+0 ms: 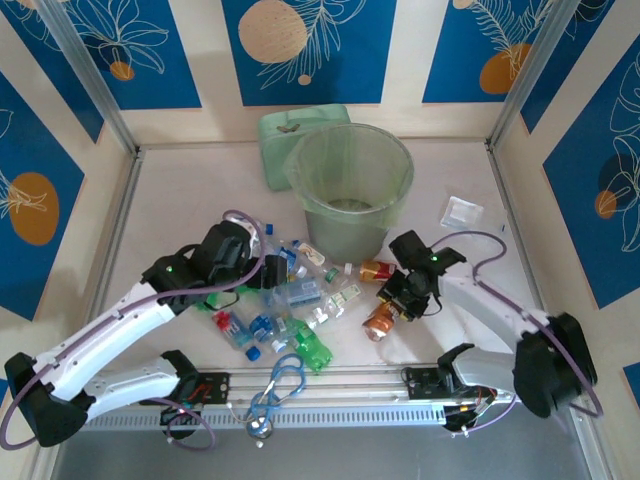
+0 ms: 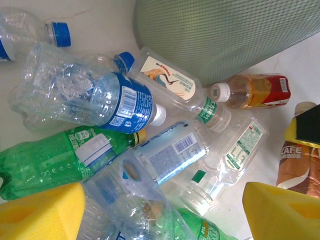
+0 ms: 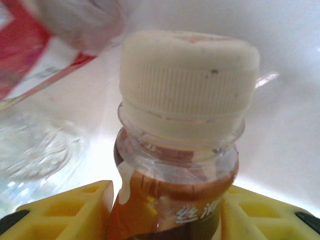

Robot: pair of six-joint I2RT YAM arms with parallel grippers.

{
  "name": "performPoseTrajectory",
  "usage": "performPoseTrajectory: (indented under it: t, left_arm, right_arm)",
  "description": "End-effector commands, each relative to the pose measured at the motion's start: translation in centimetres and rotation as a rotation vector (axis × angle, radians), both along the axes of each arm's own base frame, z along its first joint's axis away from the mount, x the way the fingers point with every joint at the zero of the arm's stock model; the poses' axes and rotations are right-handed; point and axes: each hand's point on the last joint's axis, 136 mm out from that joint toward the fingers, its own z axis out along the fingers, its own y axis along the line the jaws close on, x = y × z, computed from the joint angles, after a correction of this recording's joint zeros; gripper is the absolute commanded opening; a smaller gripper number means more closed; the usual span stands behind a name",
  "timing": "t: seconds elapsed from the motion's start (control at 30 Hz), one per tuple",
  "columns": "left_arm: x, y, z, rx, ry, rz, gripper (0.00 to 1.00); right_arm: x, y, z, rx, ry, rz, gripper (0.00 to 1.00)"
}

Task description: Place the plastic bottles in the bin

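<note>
- Plastic bottles (image 1: 290, 300) lie in a loose heap on the table (image 1: 180, 200). From above, the heap sits just in front of the bin (image 1: 350, 190), toward its left side.
- In that same top view my left claw (image 1: 262, 272) hangs over the heap's left edge, near the front of the bin.
- My right claw (image 1: 400, 298) is in front of the bin on its right side, down on a brown coffee bottle (image 1: 381, 322). A red-labelled bottle (image 1: 376, 268) lies between that one and the bin's foot.
- A mint-green box (image 1: 290, 135) stands behind the bin, touching it. Blue loops (image 1: 285, 375) lie well in front of it, by the rail.
- From my left wrist, the bin (image 2: 225, 35) rises at the top. Below it lie a blue-labelled bottle (image 2: 85, 100), a green bottle (image 2: 50, 160) and several clear ones, all on their sides and overlapping.
- My left claw (image 2: 160, 215) is spread wide over them. Its yellow pads (image 2: 40, 212) stand far apart and grip nothing.
- The red-labelled bottle (image 2: 255, 92) lies right against the bin's wall. The brown coffee bottle (image 2: 297, 165) lies further out from it.
- From my right wrist, the brown coffee bottle (image 3: 175, 200) sits between my yellow pads (image 3: 70, 210), its cream cap (image 3: 190, 85) pointing away from me.
- My right claw (image 3: 167, 215) is part open around it, not clenched on it.
</note>
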Motion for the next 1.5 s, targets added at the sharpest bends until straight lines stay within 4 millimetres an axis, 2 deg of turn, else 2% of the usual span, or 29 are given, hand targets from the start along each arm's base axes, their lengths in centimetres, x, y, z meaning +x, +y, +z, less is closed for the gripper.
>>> performPoseTrajectory:
  t: [0.0, 0.13, 0.3, 0.4, 0.57, 0.67, 0.83, 1.07, 1.47]
  left_arm:
    - [0.0, -1.3, 3.6, -0.057, -0.077, -0.084, 0.84]
    - [-0.7, -3.9, 7.4, -0.168, -0.150, -0.234, 0.90]
    - [-2.2, -7.3, 12.4, -0.350, -0.210, -0.416, 1.00]
    - [-3.1, -9.3, 15.3, -0.476, -0.214, -0.510, 1.00]
    - [-3.6, -12.2, 18.5, -0.642, -0.193, -0.616, 1.00]
    - [-3.4, -13.1, 19.6, -0.677, -0.204, -0.643, 1.00]
    - [-3.2, -13.7, 19.2, -0.632, -0.223, -0.660, 1.00]
    - [-3.7, -14.4, 18.7, -0.607, -0.231, -0.690, 0.99]
    - [-3.3, -14.9, 18.8, -0.576, -0.281, -0.701, 0.74]
  right_arm:
    - [0.2, -0.8, 4.5, 0.001, -0.131, 0.032, 0.48]
    - [1.1, -0.3, 11.8, 0.084, -0.394, 0.103, 0.47]
    - [1.7, 1.8, 22.3, 0.256, -0.750, 0.206, 0.48]
    - [2.3, 3.1, 26.7, 0.324, -0.879, 0.236, 0.49]
    - [4.1, 5.9, 31.7, 0.400, -0.999, 0.289, 0.48]
    - [5.2, 7.8, 33.5, 0.409, -1.029, 0.328, 0.49]
    - [6.4, 10.2, 35.2, 0.414, -1.042, 0.370, 0.49]
    - [7.1, 11.9, 36.4, 0.444, -1.057, 0.376, 0.49]
    - [7.6, 12.7, 36.0, 0.450, -1.035, 0.370, 0.52]
